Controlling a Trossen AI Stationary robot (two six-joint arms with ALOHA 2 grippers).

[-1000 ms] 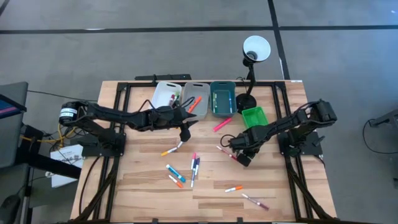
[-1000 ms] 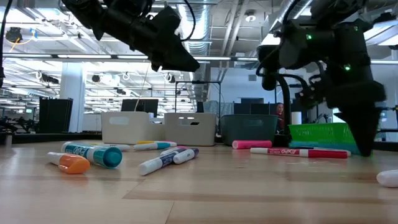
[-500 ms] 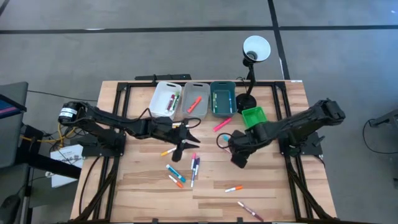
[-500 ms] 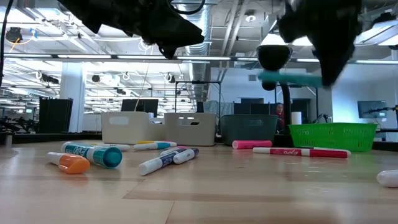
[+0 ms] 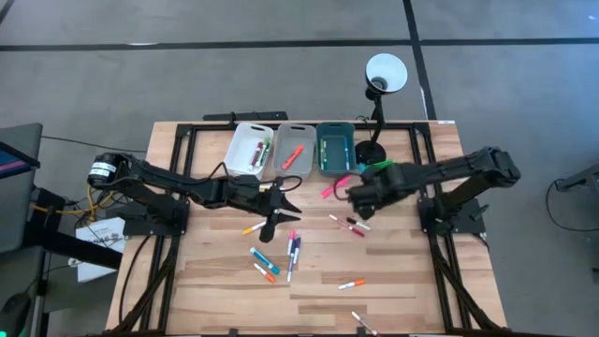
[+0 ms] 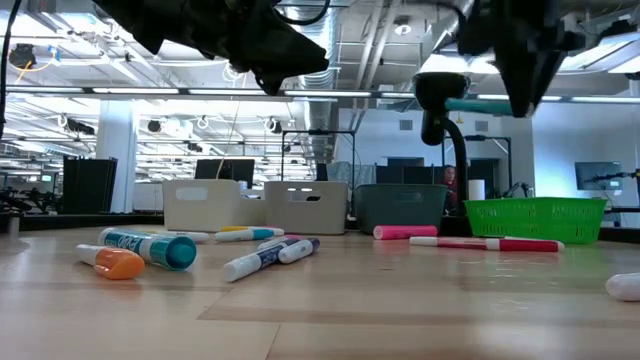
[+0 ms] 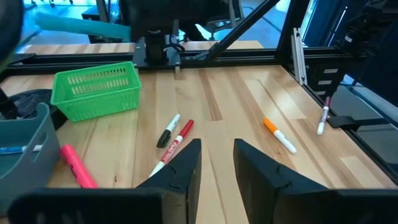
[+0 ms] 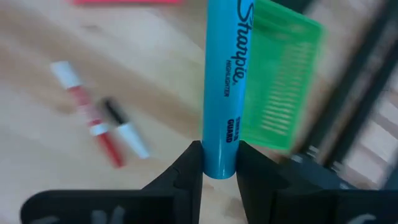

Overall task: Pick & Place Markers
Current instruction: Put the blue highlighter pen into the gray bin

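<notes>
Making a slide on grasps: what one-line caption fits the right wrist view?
Right claw shut on a blue highlighter marker, held above the wooden table near a green plastic basket.

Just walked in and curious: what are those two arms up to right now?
Right gripper shut on a blue highlighter, up beside the green basket. Left gripper open, empty, above the loose markers. Nothing in the way.

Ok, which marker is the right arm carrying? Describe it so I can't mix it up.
Start at the green basket near the table's back right. Just in front of it, the right gripper holds the blue highlighter off the table, jaws closed on one end. It's the only marker in the air, thicker than the red and black ones below.
</notes>
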